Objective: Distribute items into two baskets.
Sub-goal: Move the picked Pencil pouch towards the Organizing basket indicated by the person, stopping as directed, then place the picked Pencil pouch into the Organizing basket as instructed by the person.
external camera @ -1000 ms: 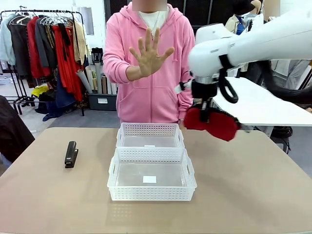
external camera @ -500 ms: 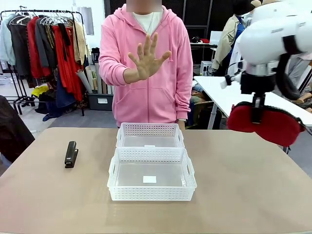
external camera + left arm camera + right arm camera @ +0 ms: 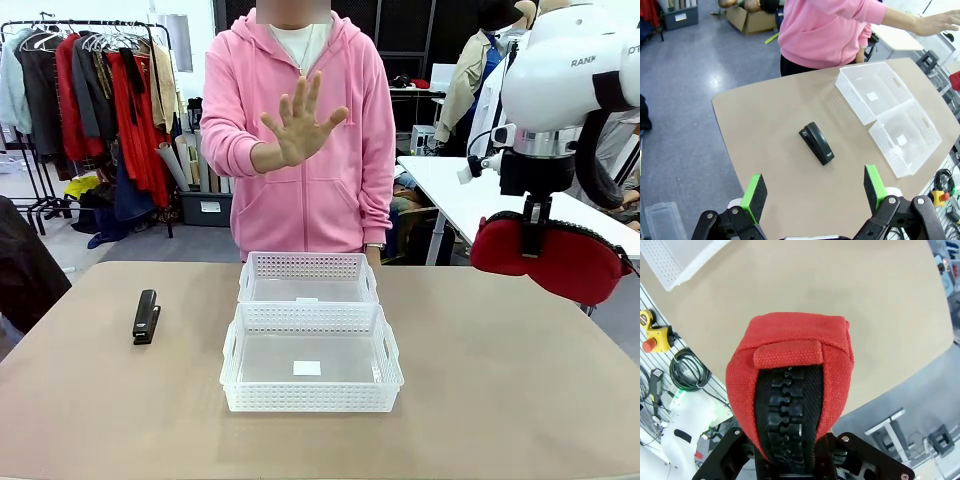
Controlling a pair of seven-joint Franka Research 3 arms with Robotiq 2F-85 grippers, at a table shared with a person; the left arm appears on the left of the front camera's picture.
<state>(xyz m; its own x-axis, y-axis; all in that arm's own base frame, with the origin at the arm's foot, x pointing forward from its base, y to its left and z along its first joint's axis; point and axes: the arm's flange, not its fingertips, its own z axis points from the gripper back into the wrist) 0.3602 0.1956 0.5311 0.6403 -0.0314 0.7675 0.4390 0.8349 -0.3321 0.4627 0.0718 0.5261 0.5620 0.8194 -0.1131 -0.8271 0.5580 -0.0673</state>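
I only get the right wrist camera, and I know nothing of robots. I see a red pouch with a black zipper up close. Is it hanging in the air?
Observer: Yes. The red pouch hangs high, pinched from above, off to the right of the two baskets.
Visitor: What else is there to sort?
Observer: A black stapler lies on the table, left of the baskets.
Visitor: Is anybody there?
Observer: A person at the far side holds up an open hand, palm toward the robot.
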